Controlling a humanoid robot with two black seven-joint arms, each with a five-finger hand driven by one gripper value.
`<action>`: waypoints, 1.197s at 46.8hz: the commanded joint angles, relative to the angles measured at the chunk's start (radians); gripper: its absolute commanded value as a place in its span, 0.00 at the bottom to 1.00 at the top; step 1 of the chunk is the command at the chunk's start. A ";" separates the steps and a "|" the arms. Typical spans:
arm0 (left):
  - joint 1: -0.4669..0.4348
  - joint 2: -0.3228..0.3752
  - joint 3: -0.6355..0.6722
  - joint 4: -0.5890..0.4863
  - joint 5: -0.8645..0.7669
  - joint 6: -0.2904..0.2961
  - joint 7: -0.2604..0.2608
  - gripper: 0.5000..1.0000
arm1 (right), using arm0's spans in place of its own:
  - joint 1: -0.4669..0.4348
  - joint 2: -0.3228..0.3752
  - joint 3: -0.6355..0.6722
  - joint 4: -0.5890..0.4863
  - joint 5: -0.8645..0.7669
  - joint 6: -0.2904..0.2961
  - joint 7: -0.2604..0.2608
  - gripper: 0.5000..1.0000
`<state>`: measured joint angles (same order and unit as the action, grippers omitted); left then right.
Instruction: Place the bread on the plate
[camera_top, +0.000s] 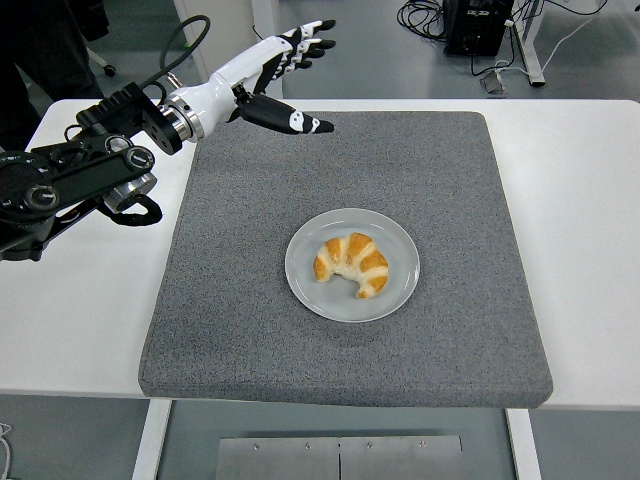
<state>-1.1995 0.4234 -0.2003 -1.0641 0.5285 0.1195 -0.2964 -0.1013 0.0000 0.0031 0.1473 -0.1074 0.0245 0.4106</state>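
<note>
A golden croissant (352, 264) lies on the round grey plate (400, 290), which sits in the middle of the grey mat. My left hand (300, 60) is raised high over the mat's far left corner, well away from the plate. Its white fingers (305, 35) are spread and the thumb sticks out toward the right; it holds nothing. The right arm does not appear in the head view.
The grey felt mat (480, 330) covers the middle of the white table (590, 220). A black cable (185, 40) loops up from the left wrist. A person's dark clothing (40, 50) shows at the top left, and a white post (225, 45) stands behind the table.
</note>
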 joint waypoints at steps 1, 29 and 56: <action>0.020 -0.011 -0.053 0.047 -0.076 0.000 -0.010 0.94 | 0.000 0.000 0.000 0.000 0.000 0.000 0.001 1.00; 0.181 -0.227 -0.359 0.387 -0.433 -0.061 -0.020 0.94 | 0.000 0.000 0.000 0.000 0.000 0.000 0.001 1.00; 0.219 -0.328 -0.514 0.696 -0.507 -0.325 -0.021 0.94 | 0.000 0.000 0.000 0.001 0.000 0.000 0.001 1.00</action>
<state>-0.9812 0.0960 -0.7113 -0.3706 0.0233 -0.2042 -0.3174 -0.1013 0.0000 0.0030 0.1474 -0.1074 0.0246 0.4100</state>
